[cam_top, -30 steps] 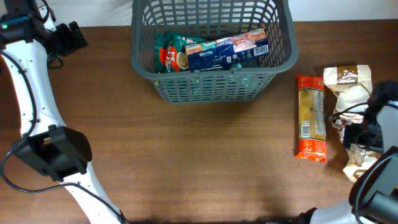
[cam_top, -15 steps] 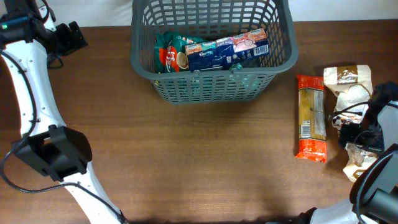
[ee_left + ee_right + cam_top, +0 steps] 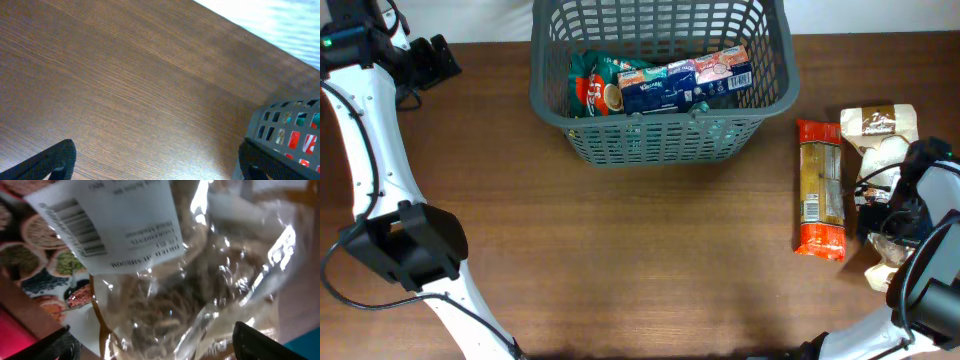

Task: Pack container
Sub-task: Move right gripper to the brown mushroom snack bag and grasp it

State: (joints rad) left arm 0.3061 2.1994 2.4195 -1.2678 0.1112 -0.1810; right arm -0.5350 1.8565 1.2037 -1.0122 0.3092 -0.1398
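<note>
Bag: clear crinkled plastic, fills the frame, brownish contents blurred inside.
Label: white, tilted, upper left, with a barcode and small print.
Printed panel: grain pictures, left edge.
Right gripper: dark fingertips in both lower corners, wide apart, bag between.

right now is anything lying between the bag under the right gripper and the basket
Yes. The orange packet lies flat on the table beside the bag, on the side toward the basket. Nothing else shows between them, so lifting over it should probably work.
</note>
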